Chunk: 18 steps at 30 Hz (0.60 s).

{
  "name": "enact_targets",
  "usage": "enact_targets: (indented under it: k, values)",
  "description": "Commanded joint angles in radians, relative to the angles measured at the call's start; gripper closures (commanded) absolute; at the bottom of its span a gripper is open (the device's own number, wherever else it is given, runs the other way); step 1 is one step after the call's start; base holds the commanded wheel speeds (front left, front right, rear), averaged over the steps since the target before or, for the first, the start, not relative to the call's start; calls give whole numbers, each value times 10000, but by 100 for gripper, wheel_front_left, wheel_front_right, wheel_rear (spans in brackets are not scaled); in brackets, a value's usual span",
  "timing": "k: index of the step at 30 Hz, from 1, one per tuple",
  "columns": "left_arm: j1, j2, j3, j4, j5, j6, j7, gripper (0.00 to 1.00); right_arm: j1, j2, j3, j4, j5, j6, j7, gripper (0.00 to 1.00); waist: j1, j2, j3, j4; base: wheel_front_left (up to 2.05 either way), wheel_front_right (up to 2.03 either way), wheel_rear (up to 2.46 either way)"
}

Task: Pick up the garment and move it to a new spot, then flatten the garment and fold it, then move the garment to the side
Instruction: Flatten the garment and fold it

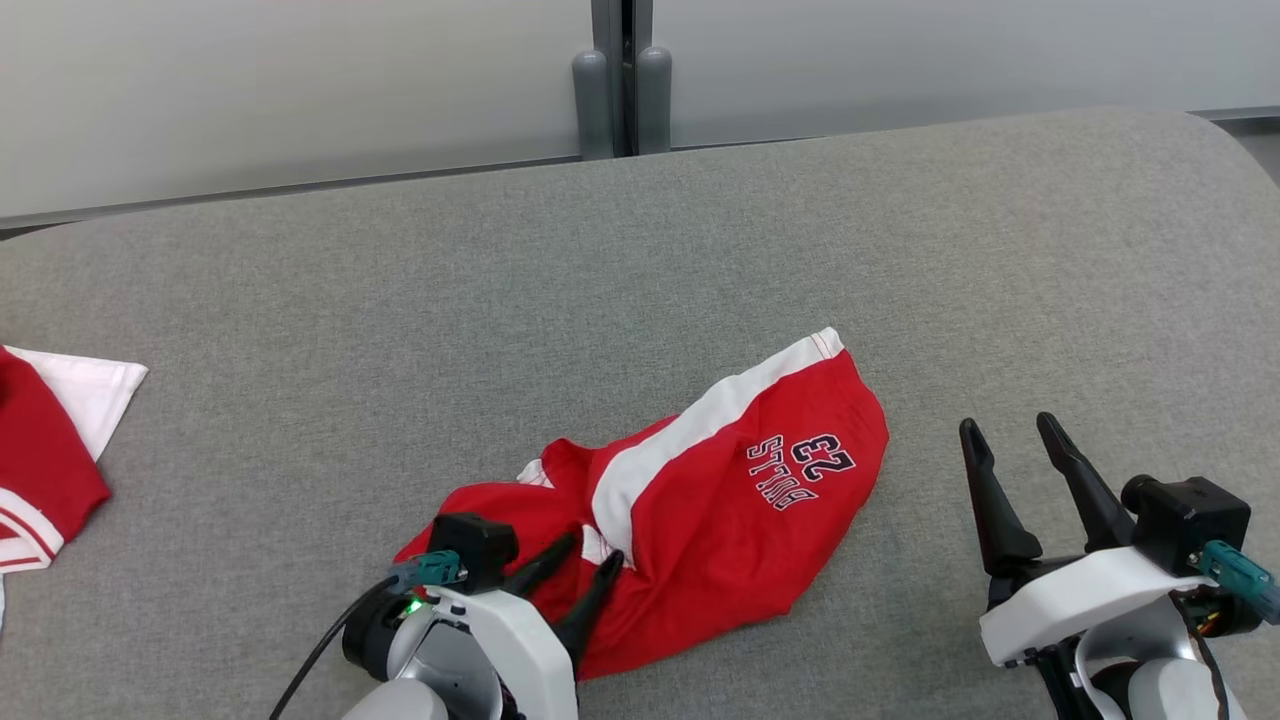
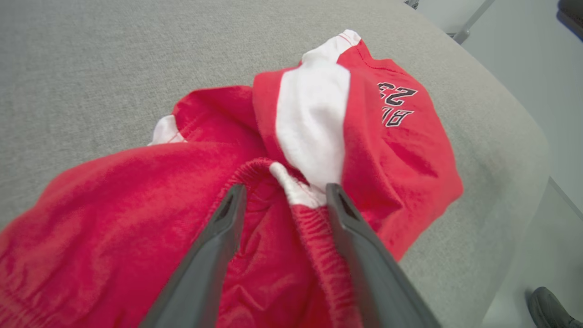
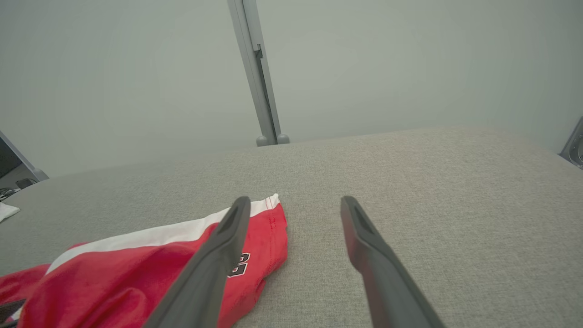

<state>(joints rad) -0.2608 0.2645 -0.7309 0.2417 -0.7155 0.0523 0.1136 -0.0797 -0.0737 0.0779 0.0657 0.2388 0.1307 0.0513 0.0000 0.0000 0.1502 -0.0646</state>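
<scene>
A broad table (image 1: 700, 250) clad in coarse grey weave, its far right corner rounded, bore the garment (image 1: 720, 500), soft red shorts with a white side stripe, crumpled in a slanted heap near the front edge, with bare surface open behind and to the right; a second red-and-white garment (image 1: 45, 450) lay well apart at the left edge. The left gripper (image 1: 595, 548) reached low onto the heap's near end, dark tapered fingers spread wide astride the puckered waistband (image 2: 319, 255), while the right gripper (image 1: 1007, 422) hovered over bare table beside the shorts, fingers wide and empty.
</scene>
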Motion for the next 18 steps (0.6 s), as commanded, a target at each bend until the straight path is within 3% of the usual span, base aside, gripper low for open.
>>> enact_targets:
  k: [1, 11, 18]
  values:
    - [-200, -4, 14, 42, -98, -144, -7, 100, -86, 2, -48, 53, 67, 1, -97, 0, 0, 0, 45, -2, 0, 0, 0]
    - [-417, 64, -10, 19, 52, -108, -172, 100, -307, -50, -328, 327, -47, 1, -213, 0, 0, 0, 103, 125, 0, 0, 0]
    - [-724, -52, -20, -198, 213, -127, -362, 100, -811, -282, -874, 642, -119, 1, -236, 0, 0, 0, 457, 737, 0, 0, 0]
